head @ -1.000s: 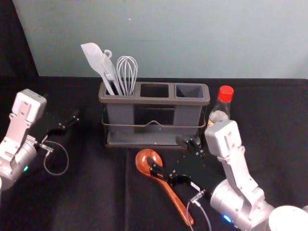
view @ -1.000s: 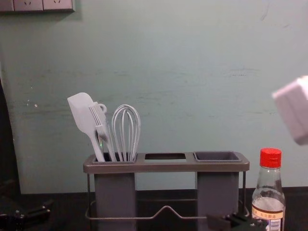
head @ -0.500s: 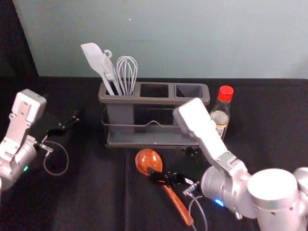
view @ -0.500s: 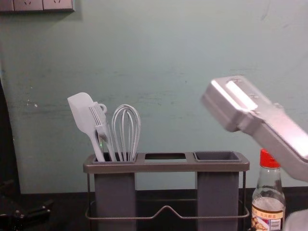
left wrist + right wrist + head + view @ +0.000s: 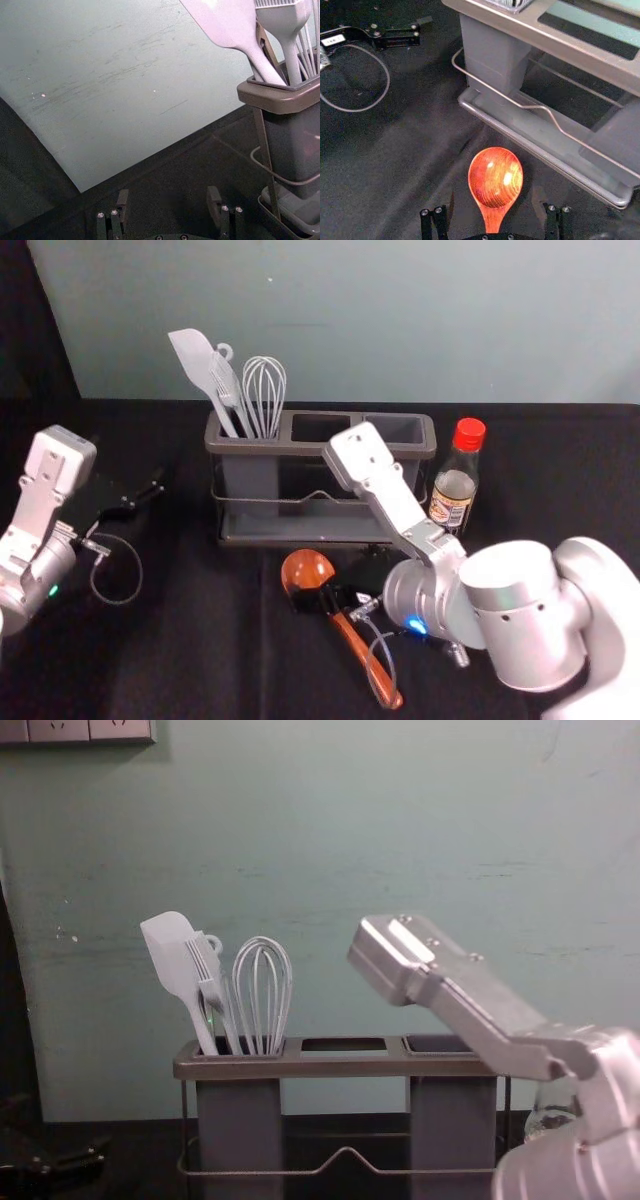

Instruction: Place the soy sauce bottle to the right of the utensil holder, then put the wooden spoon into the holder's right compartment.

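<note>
In the head view my right gripper [image 5: 338, 588] is low over the wooden spoon [image 5: 308, 569], near where bowl meets handle. The right wrist view has the right gripper [image 5: 494, 206] open, its fingers on either side of the spoon [image 5: 495, 175], not closed on it. The spoon lies on the cloth before the utensil holder [image 5: 320, 449]. Right of the holder the red-capped soy sauce bottle [image 5: 454, 492] stands upright; in the chest view my arm partly covers it. My left gripper [image 5: 150, 492] is parked at the left; in its wrist view the left gripper [image 5: 168, 200] is open.
A spatula [image 5: 205, 370], a fork-like utensil and a whisk [image 5: 264, 390] stand in the holder's left compartment. The holder's wire rail [image 5: 345, 1153] runs along its front. A pale wall rises behind the black-covered table [image 5: 200, 640].
My right arm has swung leftward, bringing its gripper around the spoon near the bowl and uncovering more of the bottle in the head view. The left arm, bottle and spoon have stayed put.
</note>
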Motion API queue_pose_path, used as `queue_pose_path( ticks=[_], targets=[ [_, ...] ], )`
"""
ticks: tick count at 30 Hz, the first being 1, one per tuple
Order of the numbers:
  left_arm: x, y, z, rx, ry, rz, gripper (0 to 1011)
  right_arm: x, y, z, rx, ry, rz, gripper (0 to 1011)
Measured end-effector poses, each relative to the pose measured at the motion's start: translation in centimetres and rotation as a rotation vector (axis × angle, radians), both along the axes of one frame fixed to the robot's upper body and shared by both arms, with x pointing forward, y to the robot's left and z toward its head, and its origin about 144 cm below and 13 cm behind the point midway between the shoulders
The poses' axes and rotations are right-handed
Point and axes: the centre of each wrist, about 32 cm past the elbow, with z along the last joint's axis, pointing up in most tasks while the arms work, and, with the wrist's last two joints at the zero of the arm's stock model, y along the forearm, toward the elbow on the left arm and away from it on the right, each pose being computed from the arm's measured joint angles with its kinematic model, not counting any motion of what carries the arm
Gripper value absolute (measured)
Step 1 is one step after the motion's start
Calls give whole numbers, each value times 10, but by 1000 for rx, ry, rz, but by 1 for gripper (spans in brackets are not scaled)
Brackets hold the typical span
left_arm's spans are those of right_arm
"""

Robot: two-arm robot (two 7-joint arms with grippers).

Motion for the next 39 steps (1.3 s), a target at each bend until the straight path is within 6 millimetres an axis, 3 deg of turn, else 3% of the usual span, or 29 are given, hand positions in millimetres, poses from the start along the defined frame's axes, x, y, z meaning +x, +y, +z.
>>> queue_pose_path(
  ticks=[20, 39],
  targets=[
    [0, 0, 0, 0, 0, 0, 1000, 23, 16, -14, -39, 57, -26, 1003],
    [0, 0, 0, 0, 0, 0, 1000, 40, 23, -14, -34, 101, -17, 1003]
  ],
)
